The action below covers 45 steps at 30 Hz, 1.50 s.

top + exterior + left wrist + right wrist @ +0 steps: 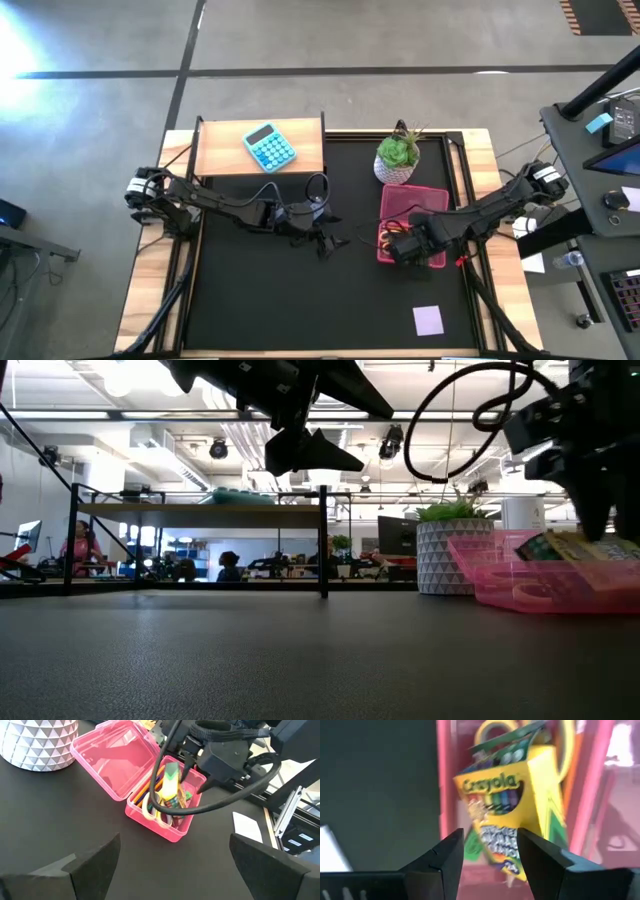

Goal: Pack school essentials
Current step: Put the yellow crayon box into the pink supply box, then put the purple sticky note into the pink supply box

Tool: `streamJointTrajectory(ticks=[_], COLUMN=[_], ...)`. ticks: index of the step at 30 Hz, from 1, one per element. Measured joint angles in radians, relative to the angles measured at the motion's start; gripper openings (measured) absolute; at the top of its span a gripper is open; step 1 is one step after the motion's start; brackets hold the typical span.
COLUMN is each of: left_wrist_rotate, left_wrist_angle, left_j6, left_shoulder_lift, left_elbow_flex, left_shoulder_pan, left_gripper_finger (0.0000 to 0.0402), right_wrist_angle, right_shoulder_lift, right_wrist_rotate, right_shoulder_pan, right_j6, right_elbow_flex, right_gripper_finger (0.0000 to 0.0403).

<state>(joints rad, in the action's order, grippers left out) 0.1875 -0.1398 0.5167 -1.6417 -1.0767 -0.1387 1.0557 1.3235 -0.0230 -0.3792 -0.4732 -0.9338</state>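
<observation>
Pink case (107,762): plastic box, lid swung open, lying on the black mat (300,300) just beside the plant (399,158); it takes the stationery.
Packed: yellow-handled scissors (150,812) and thin orange and green pencils (150,787) already lie in the tray.
Crayon box (512,815): yellow-green, tilted, standing partly in the tray over the scissors; by my judgement it is going in but not yet lying flat.
Notepad (428,320): lilac square, alone on the mat near the front edge, well apart from the case; clearly left to pack.
Eraser: too small to tell whether it is in the tray.
Lid: not closed; likely the last step.
Progress: I judge it well past halfway, with the notepad and the lid remaining.
Right gripper (487,860): low over the case; jaws partly parted on either side of the crayon box's lower end. Whether the pads press it or stand just clear, I cannot tell.
Left gripper (175,860): hanging above the mat's middle, facing the case; jaws wide apart, holding nothing, touching nothing.
Calculator (269,148): light blue, on the wooden shelf (225,150) at the back, not part of the packing.
</observation>
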Motion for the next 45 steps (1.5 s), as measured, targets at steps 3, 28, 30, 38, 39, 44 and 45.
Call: streamJointTrajectory(ticks=[3, 28, 30, 38, 39, 44, 45], left_wrist_rotate=[0.0, -0.005, -0.005, -0.004, -0.004, -0.023, -0.027], left_wrist_angle=[0.0, -0.012, -0.01, -0.008, -0.008, -0.009, -0.009], left_j6=[0.0, 0.119, 0.137, 0.133, 0.133, 0.133, 0.132], left_shoulder_lift=[0.0, 0.0, 0.0, 0.0, 0.0, 0.0, 0.0], left_elbow_flex=[0.0, -0.003, -0.003, -0.003, -0.003, -0.008, -0.009], left_shoulder_pan=[0.0, -0.014, -0.018, -0.019, -0.02, -0.024, -0.025], left_gripper_finger=[0.0357, 0.0357, 0.0357, 0.0357, 0.0357, 0.0357, 0.0357], right_wrist_angle=[0.0, 0.116, 0.106, 0.048, 0.043, -0.014, -0.038], right_shoulder_lift=[0.0, -0.077, -0.077, -0.077, -0.076, -0.055, -0.051], right_wrist_rotate=[-0.035, 0.055, 0.06, 0.12, 0.13, 0.143, 0.149], right_shoulder_pan=[0.007, -0.08, -0.134, -0.318, -0.338, -0.411, -0.419], right_j6=[0.004, -0.463, -0.552, -0.924, -0.972, -1.164, -1.198], right_elbow_flex=[0.0, -0.135, -0.135, -0.136, -0.135, -0.126, -0.124], right_gripper_finger=[0.0173, 0.0173, 0.0173, 0.0173, 0.0173, 0.0174, 0.0176])
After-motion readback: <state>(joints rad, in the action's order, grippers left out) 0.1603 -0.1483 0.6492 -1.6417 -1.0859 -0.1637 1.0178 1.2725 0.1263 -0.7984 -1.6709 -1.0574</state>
